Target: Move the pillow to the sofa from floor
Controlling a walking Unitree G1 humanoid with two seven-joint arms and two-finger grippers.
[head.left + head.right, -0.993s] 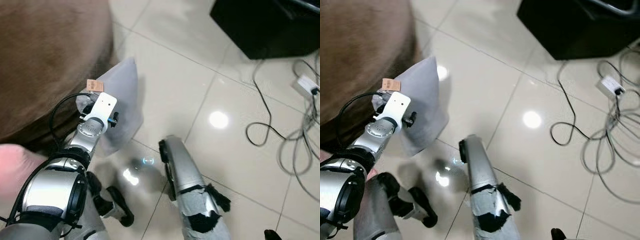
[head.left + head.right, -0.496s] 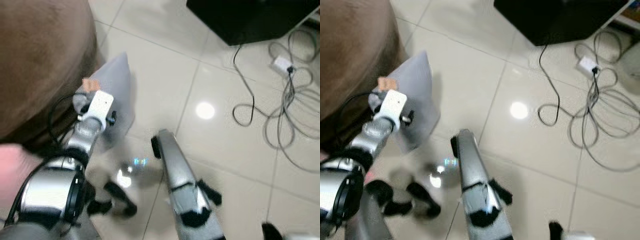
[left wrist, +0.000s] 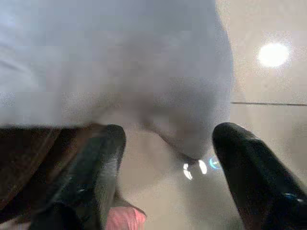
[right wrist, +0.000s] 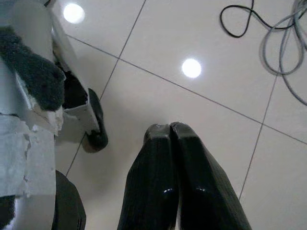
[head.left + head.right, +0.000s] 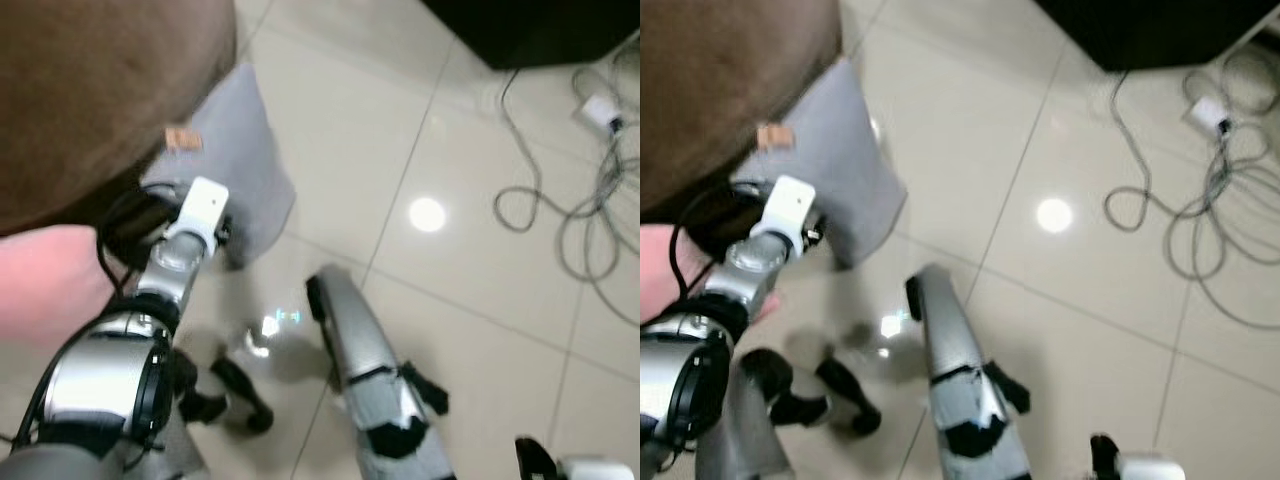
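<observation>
A grey pillow (image 5: 240, 150) stands on the tiled floor and leans against the brown sofa (image 5: 90, 90). My left arm (image 5: 198, 212) reaches to its lower edge, close to the sofa base. In the left wrist view the left gripper (image 3: 168, 141) is open, its two black fingers (image 3: 103, 158) spread wide. The pillow (image 3: 120, 57) hangs just beyond the tips, and I cannot tell whether it touches them. My right gripper (image 4: 170, 128) is shut on nothing and hangs over bare tiles beside my right leg.
A black cabinet (image 5: 540, 30) stands at the back right, with loose cables (image 5: 590, 210) and a white adapter (image 5: 598, 108) on the floor in front of it. My feet (image 5: 235, 395) are below the left arm. A blurred pink shape (image 5: 50, 280) lies at the left edge.
The whole view has swung, so the camera has moved. My left wrist stays at the pillow's lower edge, and the pillow now shows broader against the sofa. The right arm still hangs.
</observation>
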